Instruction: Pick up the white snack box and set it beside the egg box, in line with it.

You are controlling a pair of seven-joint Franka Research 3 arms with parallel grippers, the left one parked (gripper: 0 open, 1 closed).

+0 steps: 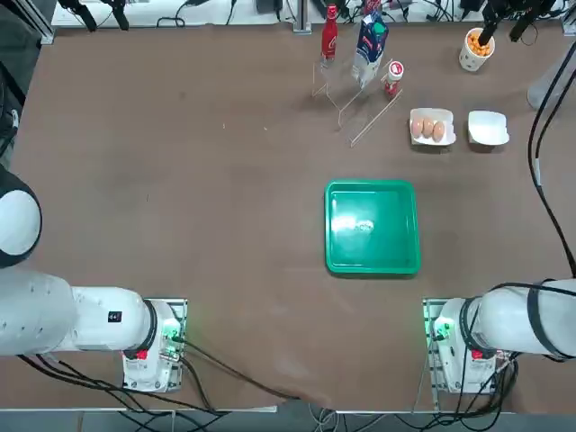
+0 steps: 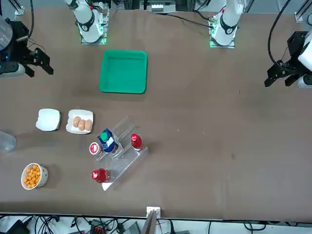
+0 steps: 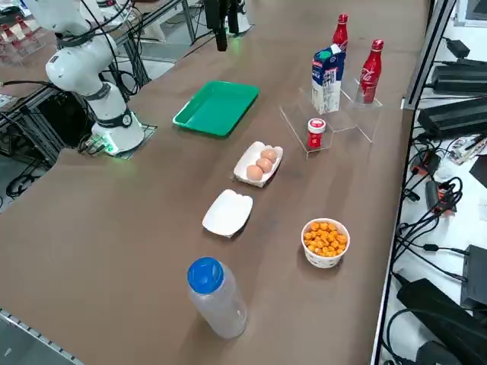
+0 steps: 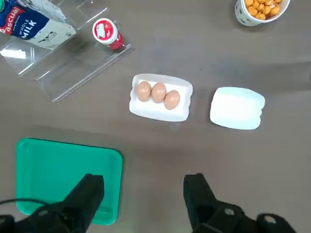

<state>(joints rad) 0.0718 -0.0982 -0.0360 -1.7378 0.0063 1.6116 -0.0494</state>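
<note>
The white snack box lies flat on the brown table, a short gap from the egg box, on the side nearer the table's right edge. The egg box is a white tray that holds three brown eggs in a row. The two boxes sit side by side, roughly level with each other. My right gripper hangs high above the table, open and holding nothing. It hovers over the bare table between the green tray and the two boxes. In the front view it shows at the left edge.
A green tray lies mid-table. A clear acrylic stand with a milk carton, red bottles and a small red can stands at the back. A cup of orange snacks sits far right. A blue-capped bottle stands near the right edge.
</note>
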